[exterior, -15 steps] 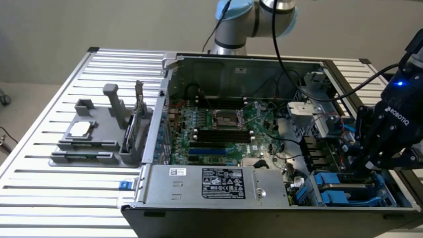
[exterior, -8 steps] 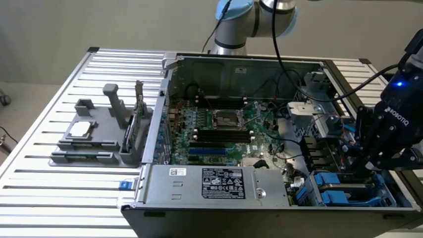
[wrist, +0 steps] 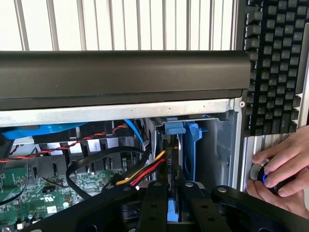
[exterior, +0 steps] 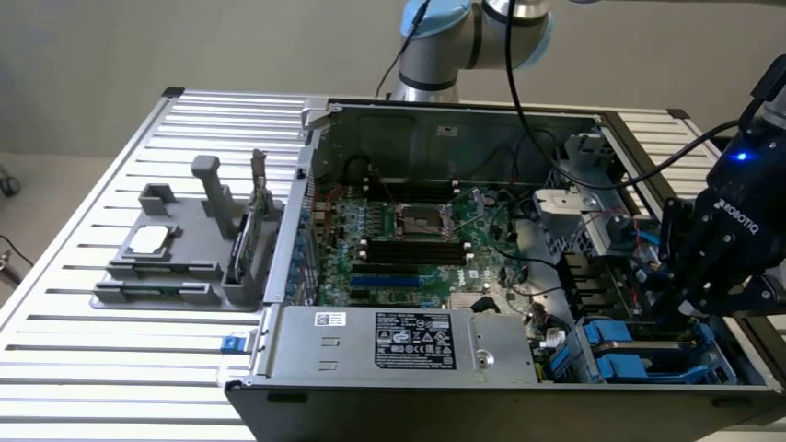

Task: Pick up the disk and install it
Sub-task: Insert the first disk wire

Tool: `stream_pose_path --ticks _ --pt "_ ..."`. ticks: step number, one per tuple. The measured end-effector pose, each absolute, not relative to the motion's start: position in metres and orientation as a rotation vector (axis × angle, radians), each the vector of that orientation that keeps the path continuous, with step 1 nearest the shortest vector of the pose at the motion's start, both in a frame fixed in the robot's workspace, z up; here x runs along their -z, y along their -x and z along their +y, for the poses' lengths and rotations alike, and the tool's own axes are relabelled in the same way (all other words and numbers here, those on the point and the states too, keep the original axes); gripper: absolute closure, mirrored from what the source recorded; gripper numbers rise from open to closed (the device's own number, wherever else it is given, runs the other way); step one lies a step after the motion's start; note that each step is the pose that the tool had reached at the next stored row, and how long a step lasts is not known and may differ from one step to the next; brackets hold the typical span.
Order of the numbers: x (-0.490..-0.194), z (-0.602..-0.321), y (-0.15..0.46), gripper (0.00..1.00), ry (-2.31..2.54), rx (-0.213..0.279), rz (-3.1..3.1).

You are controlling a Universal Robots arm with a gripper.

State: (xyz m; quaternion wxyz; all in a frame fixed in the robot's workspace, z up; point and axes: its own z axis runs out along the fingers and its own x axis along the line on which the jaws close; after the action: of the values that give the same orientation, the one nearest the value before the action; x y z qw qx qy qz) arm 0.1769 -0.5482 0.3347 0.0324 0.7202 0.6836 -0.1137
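My gripper (exterior: 665,299) hangs over the drive bays at the front corner of the open computer case (exterior: 307,184), on the exterior view's right. In the wrist view the black fingers (wrist: 153,205) stand close together on a thin upright piece with blue plastic between them. This is the disk (wrist: 170,159), seen edge-on, with its blue carrier frame (wrist: 191,150) partly down in the bay. Its label face is hidden. Red, yellow and black cables (wrist: 145,173) run right beside it.
A silver labelled power supply box (exterior: 406,341) lies along the case's front, with the motherboard (exterior: 418,230) behind it. More blue carriers (exterior: 620,359) sit in the bay. A grey fixture with a small square chip (exterior: 147,239) stands outside. A hand (wrist: 282,171) rests by a keyboard (wrist: 275,63).
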Motion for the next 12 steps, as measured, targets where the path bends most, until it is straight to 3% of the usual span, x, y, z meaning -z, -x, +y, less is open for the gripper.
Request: stream_pose_path --ticks 12 --pt "-0.3339 -0.5476 -0.1782 0.84 -2.218 0.350 2.104"
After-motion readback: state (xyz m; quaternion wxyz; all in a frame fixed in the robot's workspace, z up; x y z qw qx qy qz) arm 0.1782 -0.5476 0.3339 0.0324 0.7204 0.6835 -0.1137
